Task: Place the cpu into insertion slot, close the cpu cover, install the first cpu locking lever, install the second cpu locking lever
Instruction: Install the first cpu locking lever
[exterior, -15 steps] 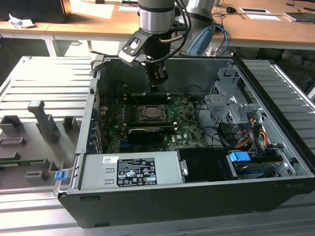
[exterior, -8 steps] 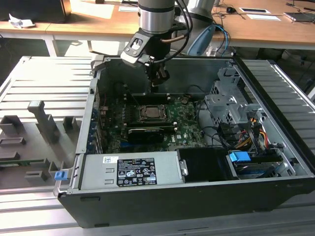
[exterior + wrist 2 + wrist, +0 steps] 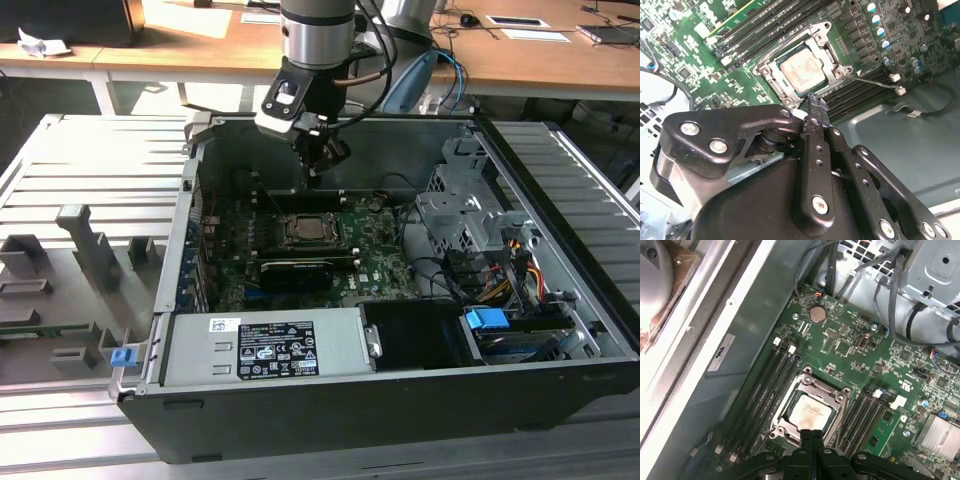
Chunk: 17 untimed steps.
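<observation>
The gripper hangs inside the case just above the slot, with its two fingers pressed together and nothing between them. The cpu lies flat in the slot and the cover seems to be down around it, so the chip is directly under the fingertips and a little ahead of them. A thin lever sticks out from one corner of the slot across the memory slots, near the fingertips but apart from them.

I count one small flat square silvery-tan metal cpu, one grey rectangular metal power supply box, one round silver coin battery, one ribbed silver metal heatsink and one open black computer case.
</observation>
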### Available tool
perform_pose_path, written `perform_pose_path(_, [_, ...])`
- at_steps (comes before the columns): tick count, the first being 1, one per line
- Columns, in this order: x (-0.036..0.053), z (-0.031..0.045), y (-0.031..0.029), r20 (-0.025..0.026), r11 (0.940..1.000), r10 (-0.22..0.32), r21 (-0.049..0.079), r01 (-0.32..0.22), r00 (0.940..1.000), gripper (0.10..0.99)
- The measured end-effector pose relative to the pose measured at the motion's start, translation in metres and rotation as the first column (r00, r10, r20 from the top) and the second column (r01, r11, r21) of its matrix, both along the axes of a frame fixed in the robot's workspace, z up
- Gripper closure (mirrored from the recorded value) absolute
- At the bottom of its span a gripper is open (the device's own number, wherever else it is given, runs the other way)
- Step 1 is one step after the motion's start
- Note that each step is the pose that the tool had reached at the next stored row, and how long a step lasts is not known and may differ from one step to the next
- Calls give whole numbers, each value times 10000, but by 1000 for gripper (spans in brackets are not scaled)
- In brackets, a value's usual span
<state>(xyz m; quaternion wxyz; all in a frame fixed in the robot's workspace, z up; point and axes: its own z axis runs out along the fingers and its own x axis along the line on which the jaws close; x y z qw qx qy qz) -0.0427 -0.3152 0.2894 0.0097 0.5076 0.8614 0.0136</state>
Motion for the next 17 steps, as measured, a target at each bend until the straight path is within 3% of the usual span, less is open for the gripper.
perform_pose_path(11, [0, 0, 0, 0, 9956, 932, 0, -932, 9956, 980])
perform_pose_path(17, [0, 0, 0, 0, 9888, 1496, 0, -1496, 9888, 980])
